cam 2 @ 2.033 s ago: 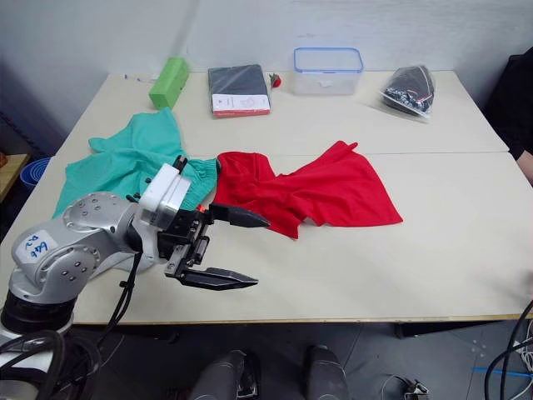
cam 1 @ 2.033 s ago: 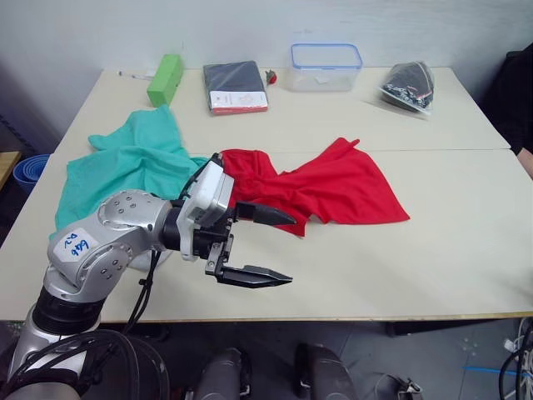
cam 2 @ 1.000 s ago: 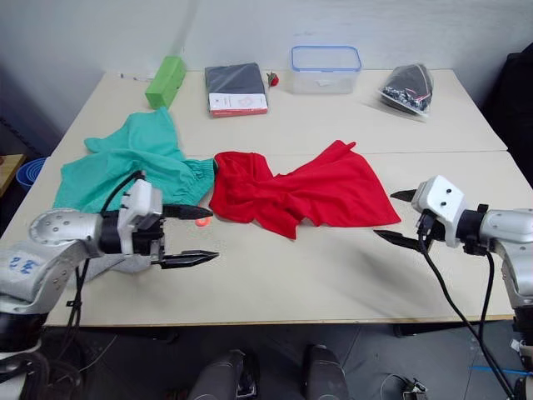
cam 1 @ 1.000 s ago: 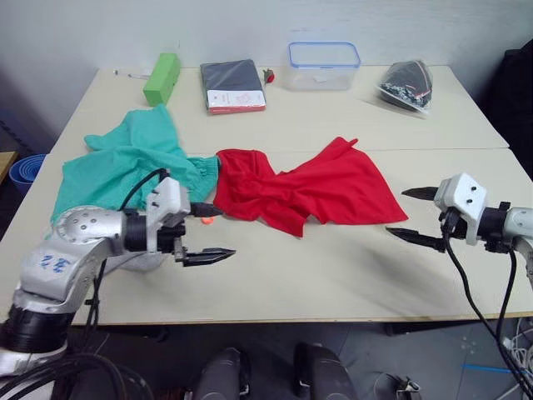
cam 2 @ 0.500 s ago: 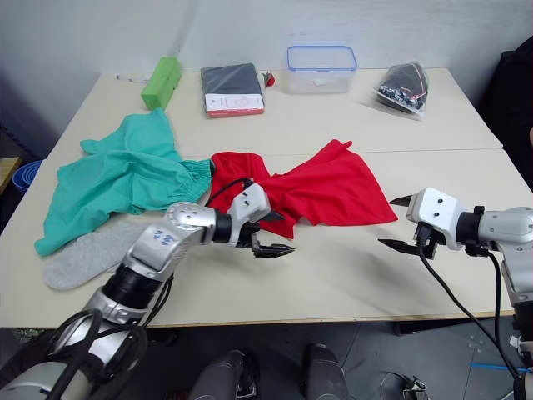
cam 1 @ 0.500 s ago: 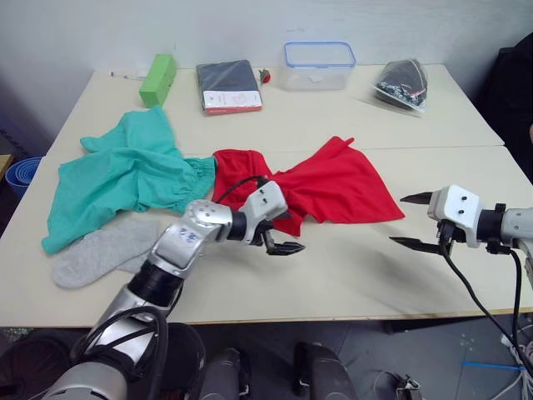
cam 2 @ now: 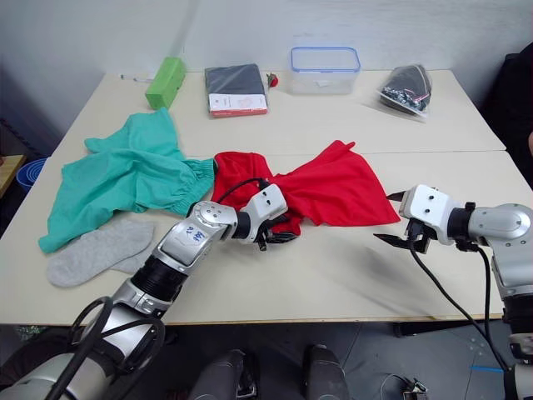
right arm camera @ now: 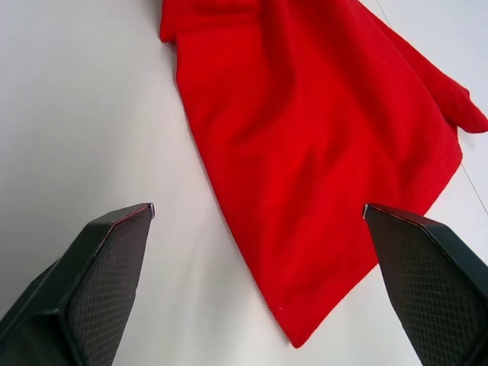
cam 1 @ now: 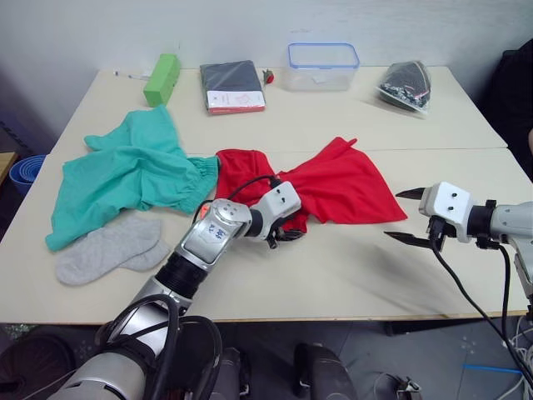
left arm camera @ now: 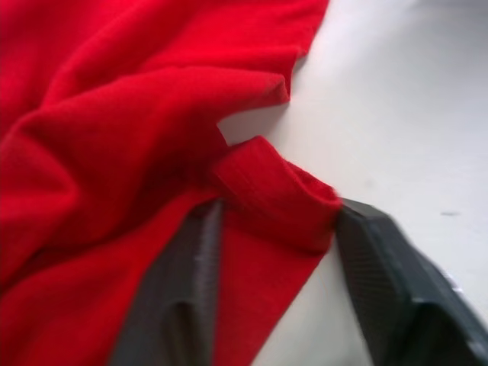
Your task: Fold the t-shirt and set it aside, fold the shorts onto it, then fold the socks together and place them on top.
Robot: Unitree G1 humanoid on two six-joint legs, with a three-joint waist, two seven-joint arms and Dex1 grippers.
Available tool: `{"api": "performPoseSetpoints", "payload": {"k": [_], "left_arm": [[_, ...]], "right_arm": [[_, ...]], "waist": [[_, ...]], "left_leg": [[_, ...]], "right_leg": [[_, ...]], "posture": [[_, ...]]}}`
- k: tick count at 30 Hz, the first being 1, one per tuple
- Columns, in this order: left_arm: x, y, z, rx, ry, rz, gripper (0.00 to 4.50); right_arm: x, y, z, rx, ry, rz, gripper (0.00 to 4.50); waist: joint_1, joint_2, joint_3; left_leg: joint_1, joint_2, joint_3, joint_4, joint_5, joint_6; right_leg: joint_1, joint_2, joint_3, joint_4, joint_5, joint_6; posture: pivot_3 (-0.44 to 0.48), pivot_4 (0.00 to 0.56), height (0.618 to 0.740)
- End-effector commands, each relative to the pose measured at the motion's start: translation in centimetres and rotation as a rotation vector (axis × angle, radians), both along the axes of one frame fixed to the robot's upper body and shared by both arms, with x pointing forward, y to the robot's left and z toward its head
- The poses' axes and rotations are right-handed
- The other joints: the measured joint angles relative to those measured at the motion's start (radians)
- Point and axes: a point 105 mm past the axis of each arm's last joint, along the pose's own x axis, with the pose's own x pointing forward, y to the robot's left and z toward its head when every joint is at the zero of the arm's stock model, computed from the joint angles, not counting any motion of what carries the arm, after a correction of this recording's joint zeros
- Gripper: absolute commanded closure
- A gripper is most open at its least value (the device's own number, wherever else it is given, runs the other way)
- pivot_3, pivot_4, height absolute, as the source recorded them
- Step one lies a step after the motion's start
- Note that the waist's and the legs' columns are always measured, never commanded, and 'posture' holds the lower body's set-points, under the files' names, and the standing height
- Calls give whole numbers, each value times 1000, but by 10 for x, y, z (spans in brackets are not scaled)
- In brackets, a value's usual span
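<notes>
The red t-shirt (cam 1: 341, 183) lies crumpled mid-table. My left gripper (cam 1: 287, 231) is at its near edge, and in the left wrist view its fingers (left arm camera: 191, 267) are closing on a raised fold of the red hem (left arm camera: 274, 194). My right gripper (cam 1: 400, 215) hovers open just off the t-shirt's right corner, with the red cloth (right arm camera: 320, 152) ahead of its spread fingers and nothing between them. The teal-green shorts (cam 1: 133, 171) lie spread at the left. The grey socks (cam 1: 112, 247) rest side by side near the front left edge.
Along the back edge sit a green box (cam 1: 163, 77), a dark flat package (cam 1: 233, 86), a clear blue-lidded container (cam 1: 323, 65) and a plastic bag of dark items (cam 1: 405, 83). A blue bucket (cam 1: 21, 171) stands off the table's left side.
My left gripper has pushed forward onto the t-shirt's near hem and is closing on a fold. My right gripper has moved well across toward the shirt's right corner, still open.
</notes>
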Motion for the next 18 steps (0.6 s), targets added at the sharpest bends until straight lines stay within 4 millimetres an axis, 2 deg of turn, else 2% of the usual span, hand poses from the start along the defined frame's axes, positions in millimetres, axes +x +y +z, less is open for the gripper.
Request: {"api": "performPoseSetpoints", "payload": {"k": [1, 4, 9, 18], "left_arm": [[-4, 1, 4, -9, -8, -18, 3508], [-5, 5, 4, -9, -3, -22, 4439], [-15, 18, 17, -19, 5, -88, 4490], [-49, 58, 42, 67, 16, -298, 4490]], "right_arm": [[3, 1, 5, 1, -28, 4, 0], [5, 1, 6, 2, -28, 3, 0], [8, 2, 3, -16, -27, 16, 0], [22, -4, -3, -66, 10, 26, 0]], "waist": [[0, 0, 0], [0, 0, 0], [-3, 0, 0], [-6, 0, 0]], "left_leg": [[0, 0, 0, 0, 0, 0], [0, 0, 0, 1, 0, 0], [0, 1, 0, 1, -1, -1], [0, 2, 0, 2, -1, -2]], "right_leg": [[0, 0, 0, 0, 0, 0], [0, 0, 0, 0, 0, 0], [0, 0, 0, 1, 0, 0], [0, 0, 1, 1, 0, -1]], "posture": [[0, 150, 740], [0, 150, 740], [0, 150, 740], [0, 150, 740]]}}
